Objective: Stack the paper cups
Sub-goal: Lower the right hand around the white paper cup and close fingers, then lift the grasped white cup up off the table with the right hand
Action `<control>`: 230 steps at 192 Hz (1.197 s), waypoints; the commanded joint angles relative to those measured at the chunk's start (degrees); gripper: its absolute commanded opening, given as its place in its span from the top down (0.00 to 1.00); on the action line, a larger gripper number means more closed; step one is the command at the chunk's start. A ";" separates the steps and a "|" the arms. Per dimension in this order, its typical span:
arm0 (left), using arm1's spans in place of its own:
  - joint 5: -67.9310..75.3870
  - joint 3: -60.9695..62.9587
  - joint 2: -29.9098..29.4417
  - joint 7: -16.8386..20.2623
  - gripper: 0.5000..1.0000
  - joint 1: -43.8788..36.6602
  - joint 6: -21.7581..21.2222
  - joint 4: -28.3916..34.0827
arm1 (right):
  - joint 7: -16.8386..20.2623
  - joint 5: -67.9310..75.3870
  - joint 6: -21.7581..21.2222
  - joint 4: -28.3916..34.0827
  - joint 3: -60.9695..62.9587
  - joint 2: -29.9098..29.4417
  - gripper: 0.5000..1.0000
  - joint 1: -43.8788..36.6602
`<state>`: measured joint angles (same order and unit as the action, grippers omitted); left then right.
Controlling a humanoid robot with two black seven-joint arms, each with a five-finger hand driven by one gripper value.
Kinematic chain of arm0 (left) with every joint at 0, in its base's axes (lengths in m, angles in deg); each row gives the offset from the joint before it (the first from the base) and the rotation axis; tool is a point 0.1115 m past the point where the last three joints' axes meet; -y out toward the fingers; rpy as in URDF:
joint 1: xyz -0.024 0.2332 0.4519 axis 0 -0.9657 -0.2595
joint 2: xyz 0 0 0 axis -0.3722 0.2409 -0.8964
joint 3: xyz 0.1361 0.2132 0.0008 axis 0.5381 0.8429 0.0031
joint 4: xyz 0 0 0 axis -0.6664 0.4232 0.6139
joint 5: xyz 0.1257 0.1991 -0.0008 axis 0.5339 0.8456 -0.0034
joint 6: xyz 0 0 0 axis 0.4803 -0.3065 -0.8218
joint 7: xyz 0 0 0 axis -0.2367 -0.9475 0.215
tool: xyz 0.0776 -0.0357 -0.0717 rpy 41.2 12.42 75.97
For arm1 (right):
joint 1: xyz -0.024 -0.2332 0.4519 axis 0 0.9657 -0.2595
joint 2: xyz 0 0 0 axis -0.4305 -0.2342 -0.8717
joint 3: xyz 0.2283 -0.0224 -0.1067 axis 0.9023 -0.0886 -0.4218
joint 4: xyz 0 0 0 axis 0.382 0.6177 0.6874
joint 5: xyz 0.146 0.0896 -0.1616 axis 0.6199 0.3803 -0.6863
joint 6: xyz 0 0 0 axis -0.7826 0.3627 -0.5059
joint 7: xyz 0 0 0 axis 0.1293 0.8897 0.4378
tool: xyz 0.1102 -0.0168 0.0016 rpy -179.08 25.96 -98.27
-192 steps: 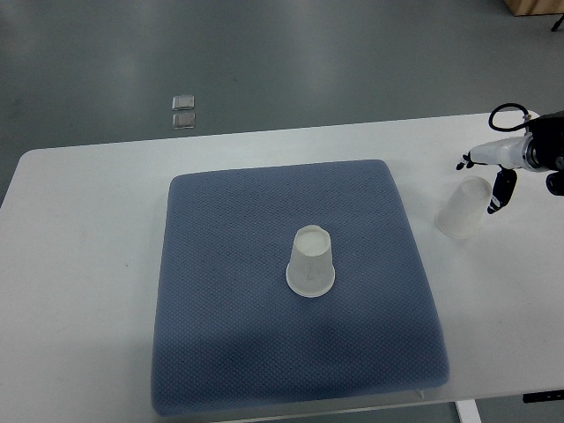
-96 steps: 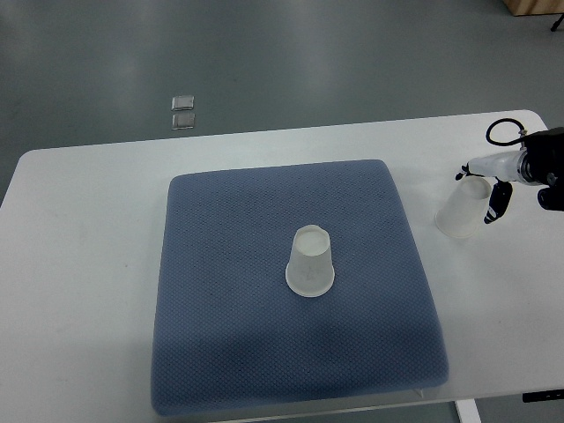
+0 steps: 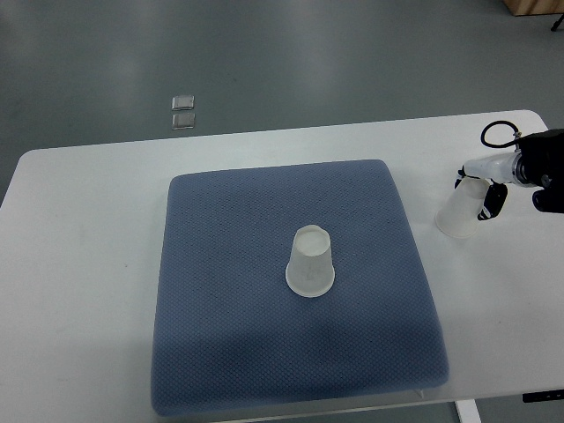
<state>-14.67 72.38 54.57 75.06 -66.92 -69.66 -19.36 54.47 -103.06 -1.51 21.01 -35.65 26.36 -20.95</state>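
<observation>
Top view: your right hand (image 3: 483, 187) came in from the right edge w/ its fingers (image 3: 497, 200) curled round the upper end of a translucent paper cup (image 3: 462, 211). That cup stood upside down, a bit tilted, on the bare white table (image 3: 88, 264), just off the right side of the blue pad (image 3: 300, 291). Thumb side sat left of the cup top, dark fingertips right of it, so the hand was pinching the cup. Black wrist & a looped cable (image 3: 496, 134) showed at the frame edge. 2nd paper cup (image 3: 310, 262) stood upside down near the pad's center, well apart from the hand, nothing touching it. Past the table's far edge, two small square plates (image 3: 183, 110) sat in the grey floor (image 3: 335, 53).
</observation>
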 commanded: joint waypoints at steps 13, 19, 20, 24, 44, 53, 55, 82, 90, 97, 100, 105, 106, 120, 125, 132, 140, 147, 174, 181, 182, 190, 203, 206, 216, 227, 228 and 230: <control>0.00 0.00 0.00 -0.01 0.00 0.00 0.09 0.00 | 0.00 0.01 0.00 -0.06 0.00 -0.03 0.61 -0.24; 0.00 0.00 0.00 -0.01 0.00 0.00 0.09 0.00 | 0.00 0.01 0.00 -0.06 0.00 -0.03 0.62 -0.33; 0.00 0.00 0.00 -0.01 0.00 0.00 0.09 0.00 | 0.00 0.01 0.00 -0.06 0.00 -0.03 0.63 -0.33; 0.00 0.00 0.00 -0.01 0.00 0.00 0.00 0.00 | 0.00 0.01 -0.09 -0.06 0.00 -0.03 0.64 -0.41; 0.00 0.00 0.00 -0.01 0.00 0.00 0.09 0.00 | 0.00 0.01 -0.09 -0.06 0.00 0.06 0.65 -0.68; 0.00 0.00 0.00 -0.01 0.00 0.00 0.09 0.00 | 0.00 0.01 -0.09 -0.06 0.00 0.06 0.65 -0.85; 0.00 0.00 0.00 -0.01 0.00 0.00 0.09 0.00 | 0.00 0.01 -0.18 -0.06 0.00 0.06 0.65 -0.94; 0.00 0.00 0.00 -0.01 0.00 0.00 0.27 0.00 | 0.00 -0.25 -0.53 0.99 -0.35 1.11 0.65 -4.02; 0.00 0.09 0.00 -0.01 0.00 0.00 0.27 -0.09 | 0.00 -0.25 -0.62 1.61 -0.53 1.29 0.65 -5.34; 0.00 0.09 0.00 -0.01 0.00 0.00 0.27 -0.18 | 0.00 -0.25 -0.79 2.92 -0.97 1.81 0.65 -7.09; 0.00 0.09 0.00 -0.01 0.00 0.00 0.27 -0.18 | 0.00 -0.34 -0.79 3.36 -1.15 2.08 0.65 -7.53; 0.00 0.17 0.00 -0.01 0.00 0.00 0.27 -0.26 | 0.00 -0.34 -0.88 4.77 -1.23 2.60 0.65 -9.02; 0.00 0.17 0.00 -0.01 0.00 0.00 0.27 -0.26 | 0.00 -0.34 -0.88 4.77 -1.23 2.61 0.65 -9.03; 0.00 0.17 0.00 -0.01 0.00 0.00 0.27 -0.44 | 0.09 -0.34 -1.93 8.98 -1.76 3.75 0.65 -13.42; 0.00 0.17 0.00 -0.01 0.00 0.00 0.35 -0.53 | 0.18 -0.34 -2.55 10.22 -2.02 4.10 0.65 -15.00; 0.00 0.17 0.00 -0.01 0.00 0.00 0.35 -0.53 | 0.18 -0.34 -3.78 12.50 -2.81 4.71 0.65 -18.60; 0.09 0.17 0.00 -0.01 0.00 0.00 0.35 -0.53 | 0.09 -0.34 -4.57 13.91 -3.34 5.33 0.65 -21.33; 0.09 0.17 0.00 -0.01 0.00 0.00 0.35 -0.53 | 0.09 -0.34 -5.71 15.67 -4.04 5.94 0.65 -24.84; 0.00 0.17 0.00 -0.01 0.00 0.00 0.35 -0.44 | 0.09 -0.34 -12.92 18.83 -4.57 7.35 0.65 -34.69; 0.09 0.17 0.00 -0.01 0.00 0.00 0.35 -0.44 | 0.09 -0.34 -15.55 19.36 -4.49 7.62 0.65 -37.32; 0.09 0.17 0.00 -0.01 0.00 0.00 0.35 -0.44 | 0.09 -0.34 -15.56 19.36 -4.49 7.62 0.65 -37.33; 0.00 0.17 0.00 -0.01 0.00 0.00 0.35 -0.44 | 0.00 -0.34 -17.67 19.71 -4.49 7.88 0.65 -39.79; 0.00 0.17 0.00 -0.01 0.00 0.00 0.35 -0.44 | 0.00 -0.34 -20.21 20.42 -4.40 7.97 0.65 -43.13; 0.09 0.17 0.00 -0.01 0.00 0.00 0.35 -0.44 | 0.00 -0.25 -20.91 20.77 -4.49 7.88 0.65 -44.09; 0.09 0.17 0.00 -0.01 0.00 0.00 0.35 -0.44 | 0.00 -0.34 -21.80 21.47 -4.49 7.97 0.65 -45.77; 0.00 0.17 0.00 -0.01 0.00 0.00 0.35 -0.44 | 0.00 -0.34 -22.24 22.79 -4.49 7.88 0.64 -47.43; 0.00 0.17 0.00 -0.01 0.00 0.00 0.35 -0.44 | 0.00 -0.34 -22.24 22.79 -4.49 7.88 0.64 -47.44; 0.00 0.17 0.00 -0.01 0.00 0.00 0.35 -0.44 | 0.00 -0.25 -22.32 23.05 -4.49 7.97 0.64 -47.61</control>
<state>-14.60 72.56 54.57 75.05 -66.92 -69.30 -19.80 54.48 -103.40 -22.69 42.37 -40.14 34.30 -65.93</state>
